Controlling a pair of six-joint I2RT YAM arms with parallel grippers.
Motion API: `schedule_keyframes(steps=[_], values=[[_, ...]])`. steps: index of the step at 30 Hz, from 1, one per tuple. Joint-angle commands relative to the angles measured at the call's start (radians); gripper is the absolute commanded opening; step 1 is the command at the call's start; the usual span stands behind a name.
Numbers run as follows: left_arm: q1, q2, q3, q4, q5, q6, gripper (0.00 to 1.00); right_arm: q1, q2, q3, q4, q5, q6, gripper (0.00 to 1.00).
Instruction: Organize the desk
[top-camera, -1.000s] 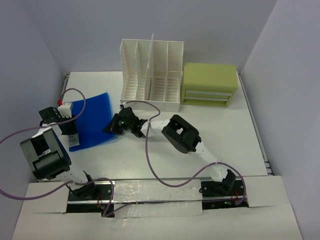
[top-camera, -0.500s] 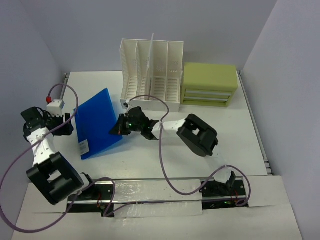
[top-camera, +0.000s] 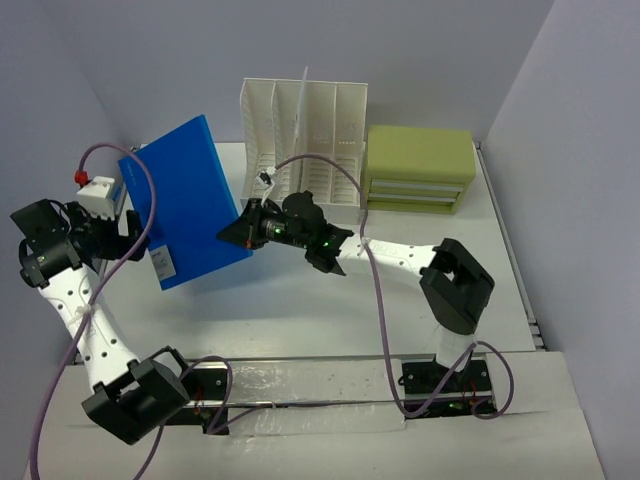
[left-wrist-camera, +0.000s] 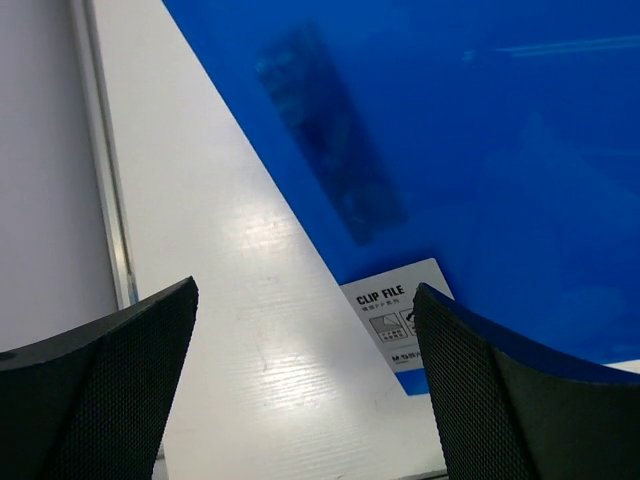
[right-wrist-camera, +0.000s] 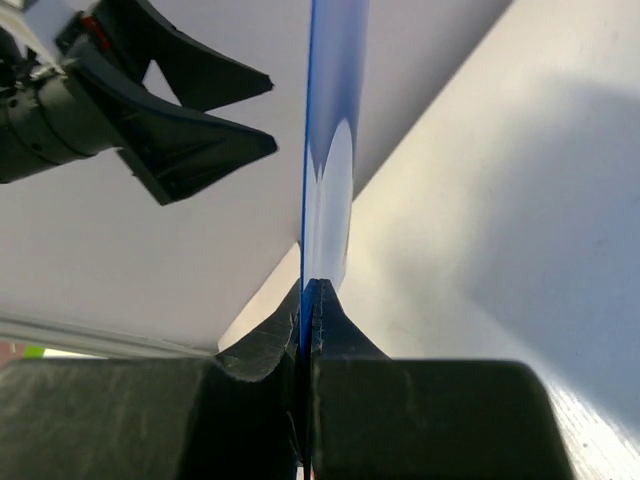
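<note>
A blue clip file (top-camera: 185, 200) hangs tilted above the left part of the white desk (top-camera: 350, 290), its labelled corner lowest. My right gripper (top-camera: 240, 232) is shut on the file's right edge. In the right wrist view the jaws (right-wrist-camera: 308, 292) pinch the file (right-wrist-camera: 330, 100), which shows edge-on. My left gripper (top-camera: 135, 237) stands open just left of the file and holds nothing. Its view shows two wide-apart fingers (left-wrist-camera: 305, 400) over the bare desk (left-wrist-camera: 230, 300), with the file (left-wrist-camera: 480, 150) and its "CLIP FILE" label ahead. The left gripper (right-wrist-camera: 272, 115) also shows in the right wrist view.
A white slotted file rack (top-camera: 305, 150) stands at the back centre. A green drawer box (top-camera: 420, 168) sits to its right. Purple cables loop over both arms. Grey walls close in on the left and right, and a metal rail (left-wrist-camera: 110, 200) edges the desk.
The file went from lying flat on the desk to hanging steeply tilted, lifted by my right gripper. My left gripper opened, let go and drew back to the left.
</note>
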Motion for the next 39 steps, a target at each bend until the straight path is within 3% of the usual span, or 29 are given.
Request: schedule_keyframes(steps=[1,8,14,18,21,26,28,32,35,39], values=[[0.005,-0.033,0.127,-0.136,0.090,-0.029,0.95,-0.053,-0.130,-0.036,0.084,-0.029,-0.056,0.00],[0.005,-0.017,0.277,-0.263,0.274,0.022,0.97,-0.151,-0.256,-0.098,0.077,-0.103,-0.084,0.00],[-0.005,-0.059,0.261,-0.105,0.453,-0.105,0.99,-0.215,-0.371,-0.158,0.087,-0.155,-0.090,0.00],[-0.052,-0.003,0.282,-0.099,0.614,-0.132,0.99,-0.269,-0.413,-0.193,0.154,-0.232,-0.029,0.00],[-0.091,0.044,0.292,-0.079,0.647,-0.170,0.99,-0.310,-0.430,-0.230,0.213,-0.281,0.028,0.00],[-0.162,0.104,0.323,-0.149,0.748,-0.081,0.99,-0.358,-0.447,-0.269,0.304,-0.365,0.093,0.00],[-0.187,0.099,0.321,-0.119,0.759,-0.116,0.99,-0.362,-0.440,-0.273,0.363,-0.407,0.132,0.00],[-0.230,0.038,0.229,0.166,0.721,-0.354,0.99,-0.363,-0.425,-0.279,0.469,-0.476,0.191,0.00],[-0.242,0.009,0.172,0.300,0.668,-0.435,0.99,-0.363,-0.432,-0.283,0.483,-0.496,0.192,0.00],[-0.244,0.025,0.171,0.315,0.640,-0.464,0.99,-0.362,-0.446,-0.298,0.502,-0.508,0.195,0.00]])
